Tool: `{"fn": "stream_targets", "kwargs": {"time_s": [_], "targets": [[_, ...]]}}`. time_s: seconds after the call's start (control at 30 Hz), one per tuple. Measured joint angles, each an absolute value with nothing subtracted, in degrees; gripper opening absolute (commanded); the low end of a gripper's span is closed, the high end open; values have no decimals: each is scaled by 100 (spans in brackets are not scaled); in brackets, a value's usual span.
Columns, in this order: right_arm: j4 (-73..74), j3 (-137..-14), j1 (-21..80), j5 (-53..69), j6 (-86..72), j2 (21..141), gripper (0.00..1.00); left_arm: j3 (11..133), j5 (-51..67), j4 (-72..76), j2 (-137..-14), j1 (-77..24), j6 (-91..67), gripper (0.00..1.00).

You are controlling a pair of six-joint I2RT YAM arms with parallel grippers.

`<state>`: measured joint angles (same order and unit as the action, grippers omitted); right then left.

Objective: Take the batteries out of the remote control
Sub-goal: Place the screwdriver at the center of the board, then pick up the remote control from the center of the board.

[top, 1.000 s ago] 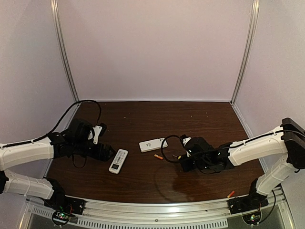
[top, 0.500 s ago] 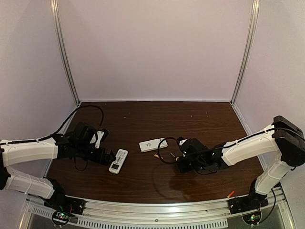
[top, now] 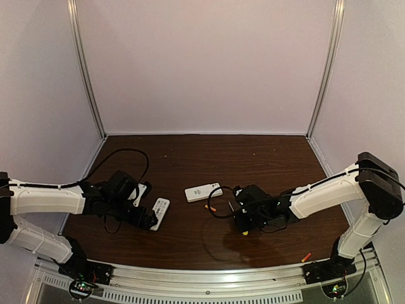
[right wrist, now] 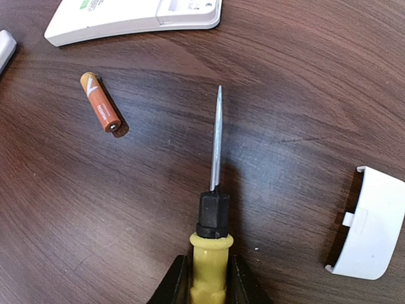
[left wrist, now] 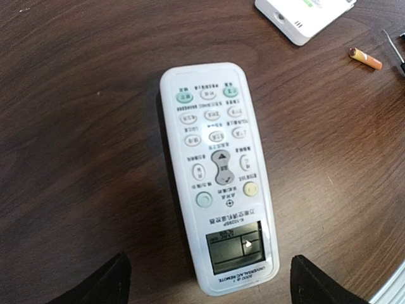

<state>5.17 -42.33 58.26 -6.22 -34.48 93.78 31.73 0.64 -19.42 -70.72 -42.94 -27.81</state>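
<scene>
A white button remote (left wrist: pixel 218 183) lies face up on the table, also seen from above (top: pixel 158 213). My left gripper (left wrist: pixel 212 288) is open, with its fingers on either side of the remote's display end, not touching it. A second white remote (top: pixel 203 192) lies further back, also in the right wrist view (right wrist: pixel 133 16). One orange-red battery (right wrist: pixel 100 109) lies loose beside it (top: pixel 210 208). Another battery (top: pixel 307 257) lies near the front right edge. My right gripper (right wrist: pixel 209 282) is opening around the yellow-handled screwdriver (right wrist: pixel 216 139), whose tip points toward the second remote.
A small white cover (right wrist: pixel 370 225) lies on the table to the right of the screwdriver. The dark wooden table (top: pixel 209 158) is walled by pale panels at the back and sides. A metal rail (top: pixel 209 278) runs along the front edge.
My left gripper has moved nearer, from beside the button remote to straddling its end. My right gripper has barely moved at the screwdriver.
</scene>
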Motion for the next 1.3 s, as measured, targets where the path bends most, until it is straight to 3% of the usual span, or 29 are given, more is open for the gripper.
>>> {"fn": "stream_targets", "kwargs": {"time_s": [0.3,0.57,0.7,1.1,1.3], "targets": [[764,-4364,5826,-620,-3479,9397,37,3173,-161,-1927,-7367,-4534,-2816,89],[1155,-4491,5826,-672,-3540,9336,70,3159,-305,-1750,-7561,-4851,-3000,89],[1334,-4506,5826,-735,-3538,9209,80,3146,-395,-1673,-7655,-4939,-3098,89],[1664,-4506,5826,-856,-3590,8670,82,3024,-694,-1337,-7752,-5120,-3393,84],[1785,-4499,5826,-930,-3599,8418,81,3024,-904,-1149,-7881,-5251,-3500,71]]}}
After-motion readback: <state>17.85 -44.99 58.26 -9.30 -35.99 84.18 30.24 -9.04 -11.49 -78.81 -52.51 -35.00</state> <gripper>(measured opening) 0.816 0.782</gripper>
